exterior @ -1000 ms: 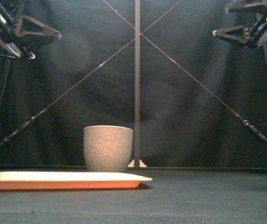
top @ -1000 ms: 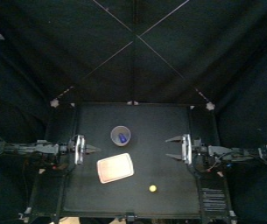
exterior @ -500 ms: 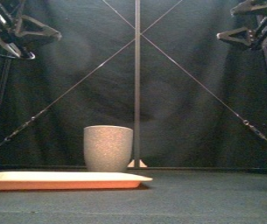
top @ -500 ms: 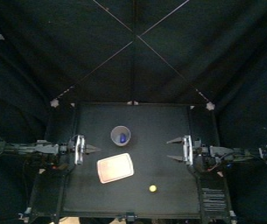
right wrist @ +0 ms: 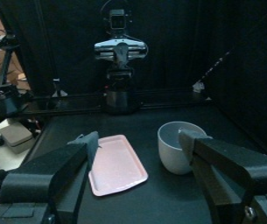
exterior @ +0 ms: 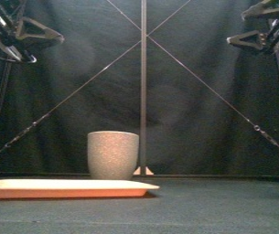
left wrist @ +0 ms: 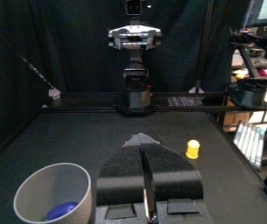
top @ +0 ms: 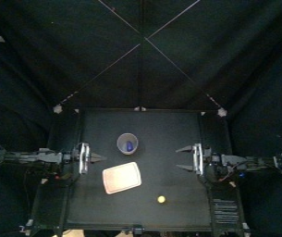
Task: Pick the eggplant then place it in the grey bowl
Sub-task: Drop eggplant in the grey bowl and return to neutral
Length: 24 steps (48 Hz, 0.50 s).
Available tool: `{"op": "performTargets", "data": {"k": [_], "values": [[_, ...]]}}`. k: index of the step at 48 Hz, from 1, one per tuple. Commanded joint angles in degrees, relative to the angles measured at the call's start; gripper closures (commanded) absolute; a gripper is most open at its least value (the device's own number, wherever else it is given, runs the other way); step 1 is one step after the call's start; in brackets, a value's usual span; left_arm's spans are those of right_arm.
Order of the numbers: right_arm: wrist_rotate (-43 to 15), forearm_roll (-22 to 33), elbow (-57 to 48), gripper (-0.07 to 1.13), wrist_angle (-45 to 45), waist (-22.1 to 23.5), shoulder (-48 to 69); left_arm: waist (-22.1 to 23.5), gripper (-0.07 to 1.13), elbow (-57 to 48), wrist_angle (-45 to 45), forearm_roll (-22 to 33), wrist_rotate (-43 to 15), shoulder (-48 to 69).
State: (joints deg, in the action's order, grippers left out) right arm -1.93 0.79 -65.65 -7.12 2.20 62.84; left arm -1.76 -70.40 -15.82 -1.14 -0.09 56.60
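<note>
**Eggplant lies in the grey cup, both arms held off at the sides**

The tall grey speckled cup (top: 128, 143) stands upright near the middle of the black table (top: 168, 130). Inside it, on the bottom, lies the small blue-violet toy eggplant (left wrist: 63, 210). In the top view it shows as a blue spot within the rim.

A flat pink rectangular tray (top: 121, 178) lies just in front of the cup, set at a slant and not touching it. A small yellow toy (top: 162, 198) sits alone nearer the front edge, to the right of the tray and apart from it.

The left gripper (left wrist: 143, 142) hangs over the table's left side with its two fingers pressed together and nothing between them. The right gripper (top: 181, 158) hangs over the right side, its fingers spread wide and holding nothing. In the front view both grippers are high above the table, well clear of the cup and the tray.
</note>
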Motion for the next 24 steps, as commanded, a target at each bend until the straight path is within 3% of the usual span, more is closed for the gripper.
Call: {"op": "performTargets", "data": {"k": [1, 24], "values": [[0.0, 0.0, 0.44, 0.01, -0.18, 0.09, -0.53, -0.26, 1.08, 0.7, -0.26, -0.18, -0.09, -0.18], [0.09, 0.0, -1.05, 0.01, -0.26, 0.35, -0.53, -0.35, 1.08, 0.53, -0.26, -0.18, -0.09, -0.26]]}}
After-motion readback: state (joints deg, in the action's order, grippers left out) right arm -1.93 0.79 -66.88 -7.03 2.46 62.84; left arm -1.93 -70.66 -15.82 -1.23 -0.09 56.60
